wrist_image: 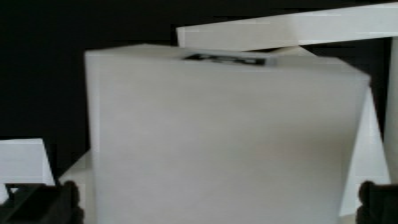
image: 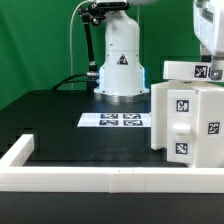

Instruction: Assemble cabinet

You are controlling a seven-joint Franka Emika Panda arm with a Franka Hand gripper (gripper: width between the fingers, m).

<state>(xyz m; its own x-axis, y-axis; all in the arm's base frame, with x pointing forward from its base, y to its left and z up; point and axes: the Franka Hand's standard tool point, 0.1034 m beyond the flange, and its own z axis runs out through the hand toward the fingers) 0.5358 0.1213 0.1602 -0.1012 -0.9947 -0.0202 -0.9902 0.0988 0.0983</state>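
Observation:
The white cabinet body [image: 183, 122] stands upright at the exterior view's right, with black marker tags on its faces. A flat white panel [image: 190, 69] with a tag lies on top of it. My gripper [image: 210, 48] straddles this panel at the top right. In the wrist view the panel fills the middle, and the cabinet body shows beneath it. My gripper [wrist_image: 214, 205] is spread wide, and its dark fingertips [wrist_image: 54, 205] stand on either side of the panel, with a small gap showing on one side. It grips nothing.
The marker board [image: 112, 121] lies flat on the black table before the robot base [image: 121, 60]. A white L-shaped rail [image: 100, 180] runs along the table's front and left edge. Another white piece [wrist_image: 22, 160] shows at the wrist view's edge.

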